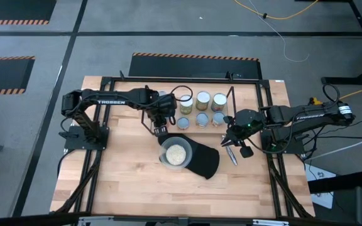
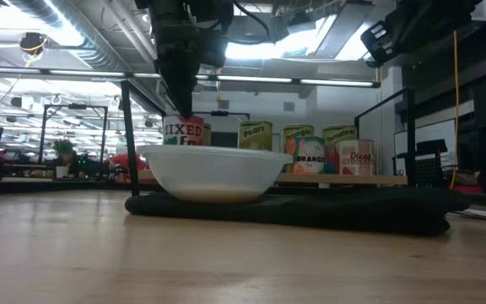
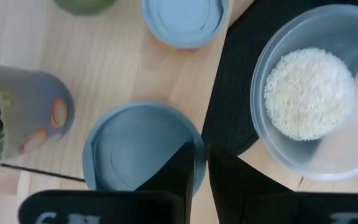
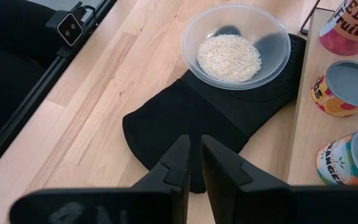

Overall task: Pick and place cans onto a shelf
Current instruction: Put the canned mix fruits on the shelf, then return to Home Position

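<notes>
Here my left hand [image 3: 201, 168], fingers nearly together and gripping nothing, hovers over a blue-topped can [image 3: 143, 148] on the shelf [image 1: 231, 100], at twelve o'clock from the rice bowl [image 3: 316, 93]. Rigid, smooth, probably weighty: grip its sides.

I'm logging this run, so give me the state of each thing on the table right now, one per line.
Clear plastic bowl: upright on the mat, holding pale grains.
Flat black mat: lying flat under the bowl.
Small labelled tin cans: upright in rows on the shelf.
Black metal-rod shelf: standing, cans on it.
Left gripper: above a blue-topped can, fingers nearly together, empty.
Right gripper: over the mat, fingers nearly together, empty.
</notes>
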Controlling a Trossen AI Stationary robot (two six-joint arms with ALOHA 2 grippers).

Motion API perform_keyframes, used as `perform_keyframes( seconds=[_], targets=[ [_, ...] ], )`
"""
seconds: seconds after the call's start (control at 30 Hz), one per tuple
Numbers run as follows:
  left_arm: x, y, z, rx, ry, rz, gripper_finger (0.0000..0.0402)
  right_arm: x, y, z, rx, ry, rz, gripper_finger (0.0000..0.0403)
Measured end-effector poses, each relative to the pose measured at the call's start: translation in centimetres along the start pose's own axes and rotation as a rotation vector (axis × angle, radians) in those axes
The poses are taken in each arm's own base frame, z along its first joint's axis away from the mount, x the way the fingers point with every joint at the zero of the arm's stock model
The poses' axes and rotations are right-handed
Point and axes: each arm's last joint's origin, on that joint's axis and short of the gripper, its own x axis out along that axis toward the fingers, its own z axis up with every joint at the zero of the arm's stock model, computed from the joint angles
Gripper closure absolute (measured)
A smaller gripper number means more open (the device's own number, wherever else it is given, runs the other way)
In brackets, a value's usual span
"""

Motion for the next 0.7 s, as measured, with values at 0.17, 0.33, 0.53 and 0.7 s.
perform_keyframes(
  seconds=[0.17,0.33,0.53,0.7],
  targets=[
    [-1.0,-0.2,0.7,0.006,-0.079,-0.017,0.0362,0.0,0.0,0.0,0.000,0.000,0.000,0.0358],
    [-3.2,-0.7,2.4,0.057,-0.207,-0.029,0.0362,0.0,0.0,0.0,0.000,0.000,0.000,0.0358],
    [-8.4,-2.0,4.4,0.172,-0.399,-0.037,0.0362,0.0,0.0,0.0,0.000,-0.001,0.000,0.0358],
    [-13.4,-3.2,4.6,0.237,-0.520,-0.047,0.0362,0.0,0.0,0.0,0.000,0.000,0.000,0.0358]
  ],
)
